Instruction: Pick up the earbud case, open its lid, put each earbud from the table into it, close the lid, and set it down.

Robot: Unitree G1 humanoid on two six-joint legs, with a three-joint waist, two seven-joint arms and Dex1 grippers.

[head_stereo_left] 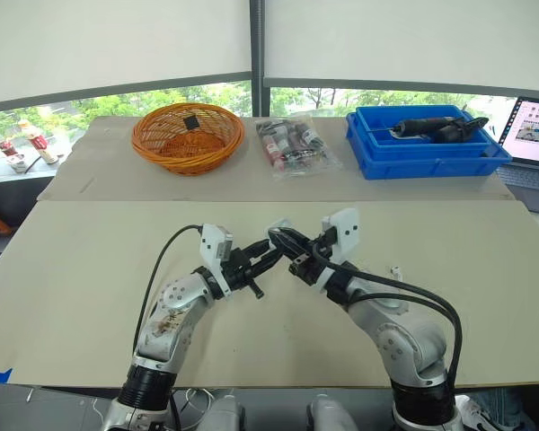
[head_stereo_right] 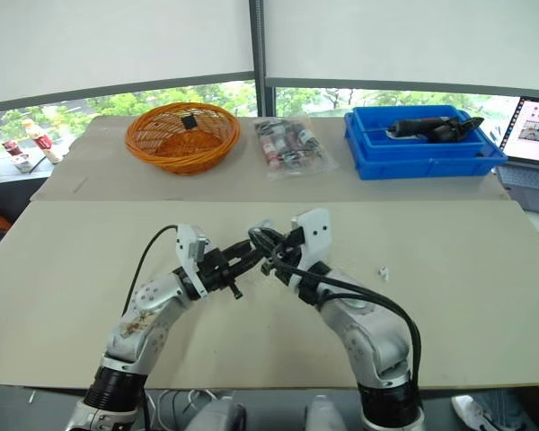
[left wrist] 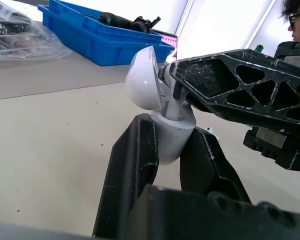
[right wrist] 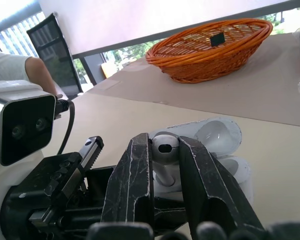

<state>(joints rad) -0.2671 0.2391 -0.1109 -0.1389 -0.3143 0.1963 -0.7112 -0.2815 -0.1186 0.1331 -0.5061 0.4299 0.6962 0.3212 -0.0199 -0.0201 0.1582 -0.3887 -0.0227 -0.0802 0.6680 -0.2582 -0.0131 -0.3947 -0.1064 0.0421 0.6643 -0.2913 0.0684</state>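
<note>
My left gripper (left wrist: 167, 150) is shut on the white earbud case (left wrist: 171, 134), holding it above the table's middle. Its lid (left wrist: 142, 80) stands open. My right gripper (right wrist: 166, 165) is shut on a white earbud (right wrist: 165, 145) and holds it at the case's open mouth, stem downward. In the left eye view the left gripper (head_stereo_left: 266, 258) and the right gripper (head_stereo_left: 280, 239) meet tip to tip. Another small white earbud (head_stereo_left: 395, 271) lies on the table to the right of my right arm.
At the table's far side stand an orange wicker basket (head_stereo_left: 187, 135), a clear bag of small items (head_stereo_left: 292, 144) and a blue bin (head_stereo_left: 422, 144) holding a black tool. A laptop (head_stereo_left: 534, 135) sits at far right. A person (left wrist: 296, 17) is nearby.
</note>
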